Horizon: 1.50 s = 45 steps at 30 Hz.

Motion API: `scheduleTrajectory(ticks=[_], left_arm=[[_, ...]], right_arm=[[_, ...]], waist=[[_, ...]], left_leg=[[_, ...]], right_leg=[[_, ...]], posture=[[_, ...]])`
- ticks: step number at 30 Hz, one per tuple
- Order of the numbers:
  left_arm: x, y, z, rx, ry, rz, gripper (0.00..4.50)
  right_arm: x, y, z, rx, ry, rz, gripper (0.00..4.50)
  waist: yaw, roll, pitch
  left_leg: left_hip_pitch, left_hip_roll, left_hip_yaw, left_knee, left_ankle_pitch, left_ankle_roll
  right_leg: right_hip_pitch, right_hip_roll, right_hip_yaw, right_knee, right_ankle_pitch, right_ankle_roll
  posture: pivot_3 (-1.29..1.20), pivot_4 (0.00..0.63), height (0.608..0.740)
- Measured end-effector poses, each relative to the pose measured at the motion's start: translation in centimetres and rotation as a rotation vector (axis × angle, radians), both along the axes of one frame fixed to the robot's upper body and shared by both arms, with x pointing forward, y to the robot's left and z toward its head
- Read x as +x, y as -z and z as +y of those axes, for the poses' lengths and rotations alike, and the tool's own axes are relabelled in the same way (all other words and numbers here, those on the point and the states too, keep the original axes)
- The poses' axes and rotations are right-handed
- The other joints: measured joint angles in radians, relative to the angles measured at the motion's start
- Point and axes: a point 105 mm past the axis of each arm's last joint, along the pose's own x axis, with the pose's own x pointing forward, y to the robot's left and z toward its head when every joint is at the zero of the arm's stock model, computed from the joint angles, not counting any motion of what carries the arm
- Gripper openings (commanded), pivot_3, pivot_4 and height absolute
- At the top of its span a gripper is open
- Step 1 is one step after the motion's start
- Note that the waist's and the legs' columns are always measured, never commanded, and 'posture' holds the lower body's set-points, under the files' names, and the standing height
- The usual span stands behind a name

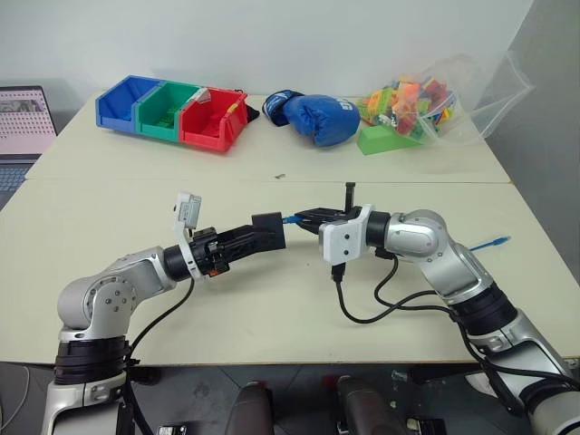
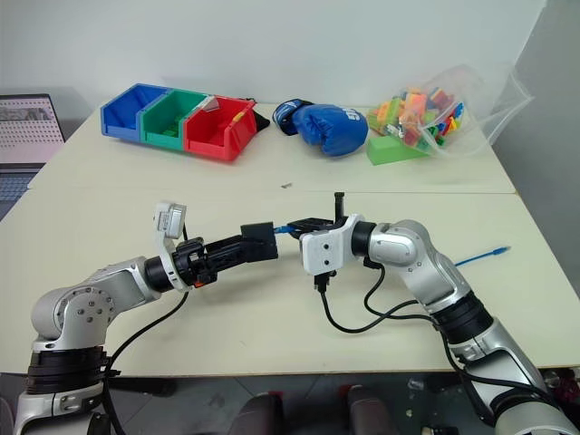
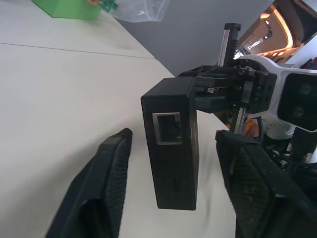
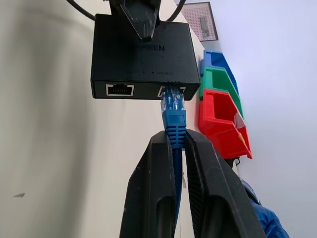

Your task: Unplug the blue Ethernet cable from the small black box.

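Two silver-grey metal arms with rounded joints and black bands end in white wrist housings; the left gripper (image 1: 268, 229) and right gripper (image 1: 306, 217) each carry two matte black, pointed fingers (image 4: 151, 193) with textured pads. Thick black cables loop from the wrists, and a small white camera block stands on the left wrist

The small matte black plastic box (image 4: 142, 57) looks smooth, and the thin bright blue Ethernet cable (image 4: 174, 126) has a ribbed, translucent plastic plug.
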Motion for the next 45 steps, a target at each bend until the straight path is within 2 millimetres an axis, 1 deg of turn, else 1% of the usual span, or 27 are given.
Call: scheduleTrajectory(ticks=[1,3,4,5,6,7,11,13,14,16,19,21,22,24,25,27,29,31,34,36,45], left_arm=[[0.0,0.0,-0.1,-0.005,0.003,0.001,1.83],[0.0,0.0,-0.1,-0.007,0.004,0.001,1.45],[0.0,0.0,-0.1,-0.007,0.003,0.001,1.34],[0.0,0.0,-0.1,-0.009,0.005,0.001,1.00],[-0.1,-0.1,-0.2,-0.011,0.009,0.000,0.83],[-0.1,-0.1,-0.2,-0.011,0.009,0.001,0.76],[-0.3,0.1,-0.3,-0.010,0.023,0.014,0.76],[-0.5,0.4,-0.6,-0.008,0.047,0.025,0.76],[-0.6,0.6,-0.7,-0.005,0.057,0.031,0.76],[-0.8,0.8,-0.5,0.008,0.058,0.036,0.76],[-0.9,0.7,-0.4,0.022,0.070,0.022,0.76],[-1.1,0.9,-0.7,0.049,0.099,0.014,0.76],[-1.2,1.0,-0.7,0.064,0.110,0.012,0.76],[-1.6,1.3,-0.7,0.102,0.145,-0.008,0.76],[-1.7,1.3,-0.8,0.107,0.158,-0.015,0.76],[-2.0,1.1,-1.3,0.111,0.199,-0.059,0.76],[-2.2,0.7,-1.8,0.114,0.229,-0.098,0.76],[-2.2,0.0,-2.1,0.104,0.244,-0.140,0.76],[-2.3,-0.9,-2.4,0.095,0.269,-0.188,0.76],[-2.4,-1.0,-2.5,0.091,0.282,-0.192,0.76],[-2.9,-1.2,-2.7,0.094,0.312,-0.208,0.76]], right_arm=[[0.0,0.0,0.0,0.000,-0.003,-0.002,0.05],[-0.1,0.0,0.0,0.000,-0.006,-0.005,0.05],[-0.1,0.0,0.1,0.000,-0.008,-0.007,0.05],[-0.1,0.0,0.0,-0.001,-0.007,-0.007,0.05],[-0.1,0.0,-0.1,-0.003,-0.004,-0.007,0.05],[-0.1,0.1,-0.1,-0.003,-0.005,-0.007,0.05],[-0.4,0.4,-0.3,-0.021,-0.020,-0.025,0.04],[-0.8,0.7,-0.7,-0.044,-0.041,-0.045,0.74],[-1.0,1.0,-0.9,-0.053,-0.048,-0.042,0.92],[-1.7,1.3,-0.8,-0.064,-0.078,-0.031,1.48],[-3.0,1.3,-0.5,-0.056,-0.118,0.030,2.03],[-3.9,1.5,-1.3,-0.060,-0.123,0.109,2.51],[-4.1,1.6,-1.8,-0.059,-0.115,0.160,2.57],[-4.4,1.2,-2.8,0.009,-0.074,0.300,2.57],[-4.4,0.8,-3.0,0.033,-0.066,0.338,2.57],[-4.5,-0.7,-3.2,0.173,-0.045,0.506,2.57],[-4.7,-1.6,-3.4,0.283,-0.034,0.673,2.57],[-4.7,-1.6,-3.2,0.362,-0.029,0.833,2.57],[-5.1,-0.7,-2.8,0.416,-0.021,1.026,2.57],[-5.2,-0.3,-2.9,0.434,-0.008,1.098,2.57],[-5.0,0.5,-2.9,0.476,-0.010,1.294,2.57]], waist=[[0.000,0.000,0.000],[0.000,0.000,0.000],[0.000,0.000,0.000],[0.000,0.000,0.000],[0.000,0.000,0.000],[0.001,0.000,0.000],[0.001,0.000,0.000],[0.001,0.000,0.000],[0.002,0.000,0.000],[0.000,0.000,0.000],[0.000,0.000,0.000],[0.004,0.000,0.000],[0.007,0.000,0.000],[0.013,0.000,0.000],[0.015,0.000,0.000],[0.014,0.000,0.000],[0.014,0.000,0.000],[0.014,0.000,0.000],[0.014,0.000,0.000],[0.014,0.000,0.000],[0.013,0.000,0.000]], left_leg=[[0.000,0.000,0.000,0.000,0.000,0.000],[0.000,0.000,0.000,0.000,0.000,0.000],[0.000,0.000,0.000,0.000,0.000,0.000],[0.000,0.000,0.000,0.000,0.000,0.000],[0.000,0.000,0.000,0.000,0.000,0.000],[0.000,0.000,0.000,0.000,0.000,0.000],[0.000,0.000,0.000,0.000,0.000,0.000],[0.000,0.000,0.000,0.000,0.000,0.000],[0.000,0.000,0.000,0.000,0.000,0.000],[0.000,0.000,0.000,0.000,0.000,0.000],[0.000,0.000,-0.001,0.000,0.000,0.000],[0.000,0.000,0.000,0.000,0.000,0.000],[0.000,0.000,0.000,0.000,0.000,0.000],[0.000,-0.001,0.000,0.000,0.000,0.000],[0.000,0.000,0.000,0.000,0.000,0.000],[0.000,0.000,-0.001,0.000,0.000,0.000],[0.000,0.000,-0.001,0.000,0.000,0.000],[0.000,0.000,-0.001,0.000,0.000,0.000],[0.000,0.000,0.000,0.000,0.000,0.000],[0.000,0.000,0.000,0.000,0.000,0.000],[0.000,0.000,0.000,0.000,0.000,0.000]], right_leg=[[0.000,0.000,0.000,0.000,0.000,0.000],[0.000,0.000,0.000,0.000,0.000,0.000],[0.000,0.000,0.000,0.000,0.000,0.000],[0.000,0.000,0.000,0.000,0.000,0.000],[0.000,0.000,0.000,0.000,0.000,0.000],[0.000,0.000,0.000,0.000,0.000,0.000],[0.000,0.000,0.000,0.000,0.000,0.000],[0.000,0.000,0.000,0.000,0.000,0.000],[0.000,0.000,0.000,0.000,0.000,0.000],[0.000,0.000,0.001,0.000,0.000,0.000],[0.000,0.000,0.000,0.000,0.000,0.000],[0.001,0.000,0.000,0.000,0.000,0.000],[0.001,0.000,0.000,-0.001,0.000,0.000],[0.001,-0.001,0.000,-0.001,0.000,0.000],[0.001,-0.001,0.000,-0.001,0.000,0.000],[0.001,0.000,0.000,-0.001,0.000,0.000],[0.001,0.000,0.001,0.000,0.000,0.000],[0.001,0.000,0.001,0.000,0.000,0.000],[0.001,0.000,0.001,-0.001,-0.001,0.002],[0.000,0.000,0.000,-0.001,-0.002,0.003],[0.000,0.001,0.000,-0.001,-0.003,0.004]], posture=[[0.00,0.150,0.740],[0.00,0.150,0.740],[0.00,0.150,0.740],[0.00,0.150,0.740],[0.00,0.150,0.740],[0.00,0.150,0.740],[0.00,0.150,0.740],[0.00,0.150,0.740],[0.00,0.150,0.740],[0.00,0.150,0.740],[0.00,0.150,0.740],[0.00,0.150,0.740],[0.00,0.150,0.740],[0.00,0.150,0.740],[0.00,0.150,0.740],[0.00,0.150,0.740],[0.00,0.150,0.740],[0.00,0.150,0.740],[0.00,0.150,0.740],[0.00,0.150,0.740],[0.00,0.150,0.740]])
